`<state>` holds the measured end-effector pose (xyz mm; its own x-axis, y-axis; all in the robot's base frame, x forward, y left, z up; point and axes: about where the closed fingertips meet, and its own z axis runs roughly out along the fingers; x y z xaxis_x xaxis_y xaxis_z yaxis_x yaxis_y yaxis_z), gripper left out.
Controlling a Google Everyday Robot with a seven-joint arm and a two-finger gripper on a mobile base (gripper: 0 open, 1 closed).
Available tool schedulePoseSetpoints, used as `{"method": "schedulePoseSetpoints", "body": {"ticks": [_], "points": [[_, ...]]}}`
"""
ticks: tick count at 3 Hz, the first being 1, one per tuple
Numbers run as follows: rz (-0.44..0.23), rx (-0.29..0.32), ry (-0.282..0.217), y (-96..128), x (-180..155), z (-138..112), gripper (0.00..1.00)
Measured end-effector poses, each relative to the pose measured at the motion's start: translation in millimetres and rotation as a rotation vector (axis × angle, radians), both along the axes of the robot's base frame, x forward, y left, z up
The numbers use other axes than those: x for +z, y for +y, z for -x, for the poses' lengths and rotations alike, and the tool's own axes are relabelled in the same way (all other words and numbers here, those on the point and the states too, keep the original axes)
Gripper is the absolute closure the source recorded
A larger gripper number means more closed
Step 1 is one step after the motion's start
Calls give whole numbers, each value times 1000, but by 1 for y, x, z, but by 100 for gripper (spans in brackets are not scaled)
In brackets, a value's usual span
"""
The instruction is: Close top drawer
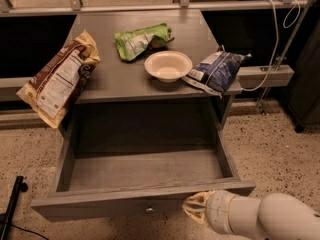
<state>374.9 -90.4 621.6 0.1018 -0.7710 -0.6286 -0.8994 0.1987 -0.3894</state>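
At lower left, on the floor: black stand leg (pixel 12 204), partly cut off by the frame edge.
Brown snack bag (pixel 60 81): lies on the left edge of the tabletop, with its lower end overhanging the side.
Tabletop (pixel 107 79): grey wood, carrying three bags and one bowl.
Top drawer (pixel 125 198): pulled well out below the tabletop, interior exposed, front panel nearest the camera.
Knob (pixel 149 210): small, round and metal, near the middle of the front panel.
Green bag (pixel 142 39): rear centre of the tabletop, just behind the bowl.
Bowl (pixel 168 65): cream, upright, between the green bag and the blue bag.
Gripper (pixel 194 209): low at front right, at the outer face of the drawer front, right of the knob. Contact is evident.
Gripper opening: shut.
Blue bag (pixel 215 71): right front corner of the tabletop, just beside the bowl.
Arm (pixel 265 221): white, entering from the lower right corner.
White cable (pixel 274 39): hangs at far right, beside the table.
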Motion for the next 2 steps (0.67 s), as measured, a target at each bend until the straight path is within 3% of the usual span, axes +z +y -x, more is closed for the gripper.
{"method": "schedulePoseSetpoints", "body": {"ticks": [1, 2], "points": [[-6, -1, -3, 3, 1, -2, 100], [-30, -35, -8, -3, -2, -21, 100]]}}
